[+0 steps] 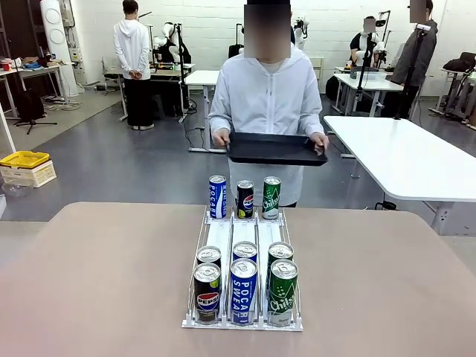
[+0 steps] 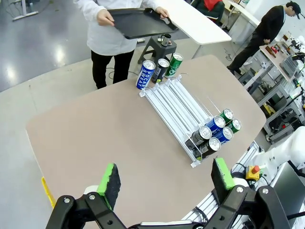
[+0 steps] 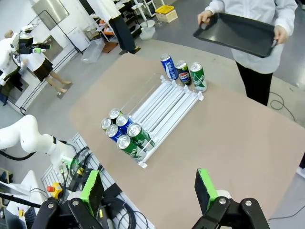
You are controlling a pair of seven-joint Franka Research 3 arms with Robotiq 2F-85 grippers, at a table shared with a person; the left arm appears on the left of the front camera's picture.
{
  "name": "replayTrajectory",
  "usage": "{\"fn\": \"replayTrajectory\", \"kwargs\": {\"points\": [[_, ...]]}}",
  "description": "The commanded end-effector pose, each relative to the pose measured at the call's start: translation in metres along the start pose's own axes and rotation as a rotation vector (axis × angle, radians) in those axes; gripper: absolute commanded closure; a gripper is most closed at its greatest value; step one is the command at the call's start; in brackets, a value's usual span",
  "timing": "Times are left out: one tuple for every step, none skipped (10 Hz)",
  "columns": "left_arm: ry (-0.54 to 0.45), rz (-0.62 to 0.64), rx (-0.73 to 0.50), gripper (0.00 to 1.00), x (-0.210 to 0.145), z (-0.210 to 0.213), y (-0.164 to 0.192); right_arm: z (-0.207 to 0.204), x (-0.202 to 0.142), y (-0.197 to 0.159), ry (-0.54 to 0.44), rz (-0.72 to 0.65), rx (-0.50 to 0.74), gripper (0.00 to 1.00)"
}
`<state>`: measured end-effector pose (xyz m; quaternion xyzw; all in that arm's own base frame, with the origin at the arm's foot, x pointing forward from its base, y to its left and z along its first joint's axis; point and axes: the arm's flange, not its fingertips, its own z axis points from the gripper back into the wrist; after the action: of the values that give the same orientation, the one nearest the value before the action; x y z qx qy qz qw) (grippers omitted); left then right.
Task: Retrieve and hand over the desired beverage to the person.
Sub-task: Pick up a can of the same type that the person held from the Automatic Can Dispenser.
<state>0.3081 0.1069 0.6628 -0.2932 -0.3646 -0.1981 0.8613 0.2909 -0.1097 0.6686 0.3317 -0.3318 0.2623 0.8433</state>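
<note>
1. The person [image 1: 264,97], in a pale hooded top, was seen standing at the far side of the table [image 1: 97,282], well apart from both grippers
2. A black tray [image 1: 275,149] was held level in both of the person's hands at waist height, beyond the table's far edge
3. The beverages were kept in a white three-lane rack [image 1: 243,234] set in the middle of the table, its lanes running from the robot's side towards the person
4. At the rack's far end, nearest the person, three cans were stood upright, one per lane: a blue Pocari Sweat can [image 1: 217,196], a dark Pepsi can [image 1: 245,198] and a green can [image 1: 271,198]
5. At the near end six more cans were packed in two rows; the front row was made up of a second Pepsi can [image 1: 207,292], a second Pocari Sweat can [image 1: 243,291] and a second green can [image 1: 282,292], each touching a can behind it whose label was largely hidden
6. The left gripper [image 2: 166,179] was held high above the table, jaws spread wide, with nothing between the green pads
7. The right gripper [image 3: 148,190] was likewise held aloft over the table's near edge, jaws apart and unloaded
</note>
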Motion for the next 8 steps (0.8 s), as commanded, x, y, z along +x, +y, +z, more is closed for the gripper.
{"fn": "replayTrajectory", "kwargs": {"points": [[-0.003,-0.020,-0.011,0.00,0.0004,0.0017,0.0011,-0.0006,0.0018,-0.0002,-0.016,0.013,0.021,0.00],[-0.003,-0.020,-0.011,0.00,0.0004,0.0017,0.0011,-0.0006,0.0018,-0.0002,-0.016,0.013,0.021,0.00],[-0.003,-0.020,-0.011,0.00,0.0004,0.0017,0.0011,-0.0006,0.0018,-0.0002,-0.016,0.013,0.021,0.00],[-0.003,-0.020,-0.011,0.00,0.0004,0.0017,0.0011,-0.0006,0.0018,-0.0002,-0.016,0.013,0.021,0.00],[-0.003,-0.020,-0.011,0.00,0.0004,0.0017,0.0011,-0.0006,0.0018,-0.0002,-0.016,0.013,0.021,0.00],[-0.003,-0.020,-0.011,0.00,0.0004,0.0017,0.0011,-0.0006,0.0018,-0.0002,-0.016,0.013,0.021,0.00],[-0.003,-0.020,-0.011,0.00,0.0004,0.0017,0.0011,-0.0006,0.0018,-0.0002,-0.016,0.013,0.021,0.00],[-0.003,-0.020,-0.011,0.00,0.0004,0.0017,0.0011,-0.0006,0.0018,-0.0002,-0.016,0.013,0.021,0.00]]}}
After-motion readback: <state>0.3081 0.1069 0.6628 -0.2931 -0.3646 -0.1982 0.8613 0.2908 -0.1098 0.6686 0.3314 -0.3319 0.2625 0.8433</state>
